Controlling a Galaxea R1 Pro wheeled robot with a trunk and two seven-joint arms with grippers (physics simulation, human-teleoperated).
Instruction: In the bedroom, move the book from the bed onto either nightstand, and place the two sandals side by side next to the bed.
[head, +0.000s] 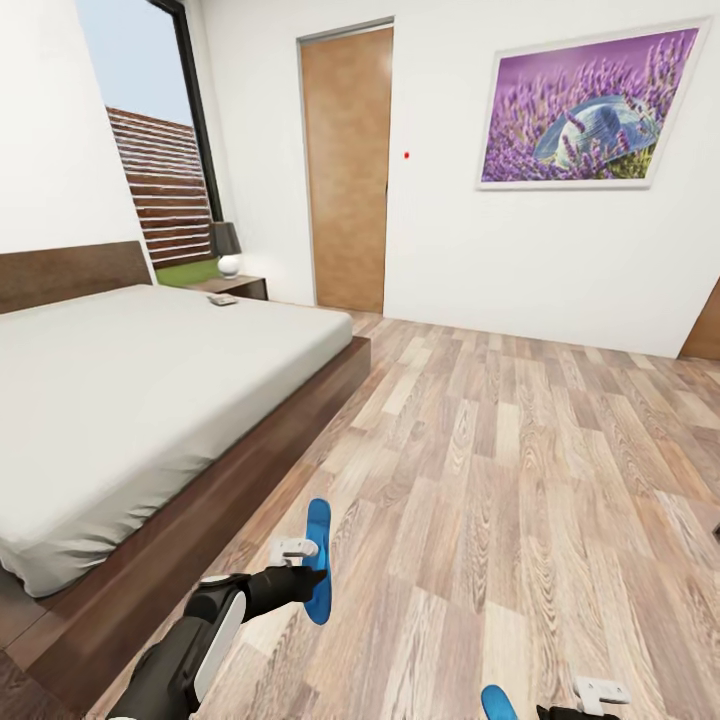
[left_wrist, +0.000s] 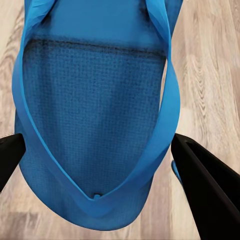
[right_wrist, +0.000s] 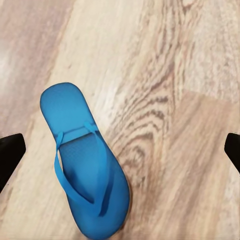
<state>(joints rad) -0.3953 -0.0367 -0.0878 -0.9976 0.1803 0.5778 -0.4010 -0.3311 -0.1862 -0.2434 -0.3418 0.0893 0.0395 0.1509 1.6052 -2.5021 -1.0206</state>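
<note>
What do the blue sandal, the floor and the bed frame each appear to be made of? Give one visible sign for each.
Sandal: probably rubber or foam, matte, with a dotted grip texture on its footbed. Floor: wood-look planks, grain and seams visible, slight sheen. Bed frame: dark brown wood, faint grain.

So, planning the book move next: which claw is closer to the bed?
Left. The left claw, holding a sandal, is beside the bed frame; the right claw is farther out on the floor.
</note>
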